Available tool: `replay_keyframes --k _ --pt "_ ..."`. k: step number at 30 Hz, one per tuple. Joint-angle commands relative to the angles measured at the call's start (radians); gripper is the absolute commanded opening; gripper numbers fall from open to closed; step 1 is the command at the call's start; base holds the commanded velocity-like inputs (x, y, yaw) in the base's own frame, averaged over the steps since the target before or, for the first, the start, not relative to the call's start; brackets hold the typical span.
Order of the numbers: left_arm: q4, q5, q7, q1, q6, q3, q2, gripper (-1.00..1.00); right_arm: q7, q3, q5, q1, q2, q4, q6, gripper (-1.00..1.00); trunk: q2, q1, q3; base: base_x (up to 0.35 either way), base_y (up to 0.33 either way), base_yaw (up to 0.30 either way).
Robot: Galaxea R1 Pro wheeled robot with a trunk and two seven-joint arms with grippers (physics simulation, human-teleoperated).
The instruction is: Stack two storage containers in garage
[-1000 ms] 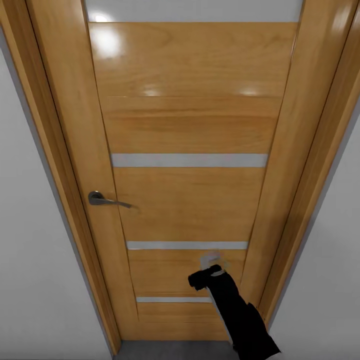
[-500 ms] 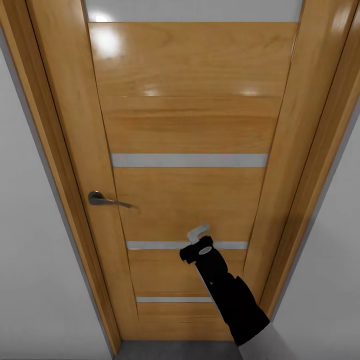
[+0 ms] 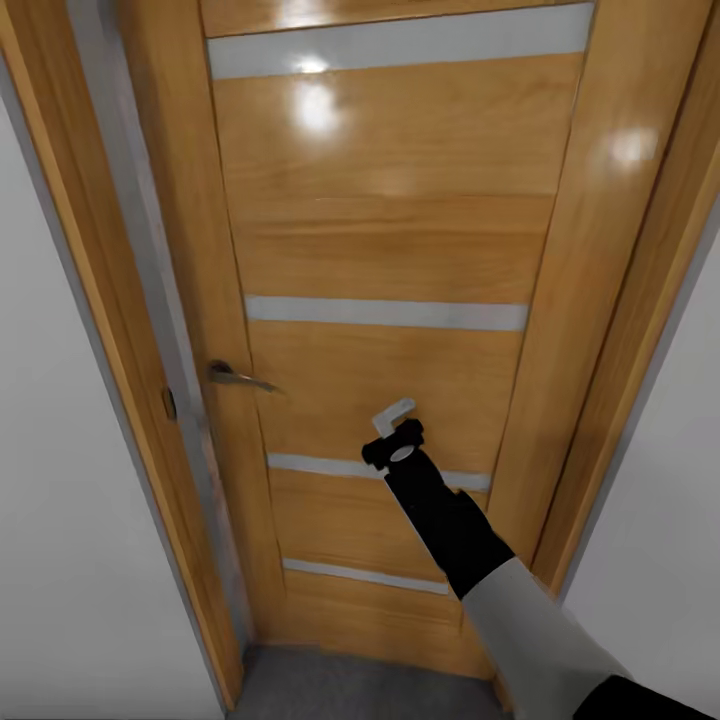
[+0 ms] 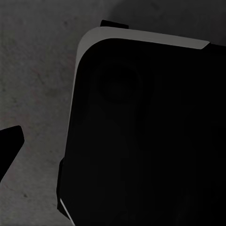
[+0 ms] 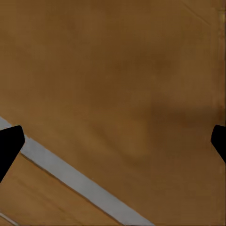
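The storage containers are out of view. I face a glossy wooden door with pale horizontal strips. My right gripper is stretched out against the door's lower middle panel, right of the metal lever handle. In the right wrist view the door panel lies close ahead, and my right gripper is open, one dark fingertip at each side edge. My left gripper hangs open over the robot's dark base and the grey rough floor.
The door stands slightly ajar, with a grey gap between its handle side and the wooden frame. White walls flank the frame on both sides. A dark grey floor strip shows at the door's foot.
My right arm has reached up and forward along the door. The door's handle side has swung away, opening a gap at the left jamb. The view has not shifted.
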State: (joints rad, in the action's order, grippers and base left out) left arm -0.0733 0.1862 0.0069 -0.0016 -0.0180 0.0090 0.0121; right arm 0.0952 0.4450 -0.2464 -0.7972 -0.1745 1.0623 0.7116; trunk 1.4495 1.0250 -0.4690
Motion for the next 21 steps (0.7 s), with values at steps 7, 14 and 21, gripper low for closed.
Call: replay_keyframes --k 7,14,21 --pt "0.000 0.006 0.001 0.000 -0.002 0.000 0.000 1.00 0.040 0.002 -0.002 -0.031 0.000 -0.089 -0.122 1.00 0.001 0.000 -0.001 0.000 0.000 0.000" --pt "0.000 0.006 0.001 -0.001 -0.002 0.000 0.000 1.00 0.079 -0.001 0.004 -0.249 0.000 -0.432 -0.219 1.00 0.001 0.000 -0.001 0.000 0.000 0.000" --pt "-0.001 0.006 0.001 0.000 -0.002 0.000 0.000 1.00 0.123 0.001 0.004 -0.256 0.000 -0.436 -0.216 1.00 0.001 0.000 -0.001 0.000 0.000 0.000"
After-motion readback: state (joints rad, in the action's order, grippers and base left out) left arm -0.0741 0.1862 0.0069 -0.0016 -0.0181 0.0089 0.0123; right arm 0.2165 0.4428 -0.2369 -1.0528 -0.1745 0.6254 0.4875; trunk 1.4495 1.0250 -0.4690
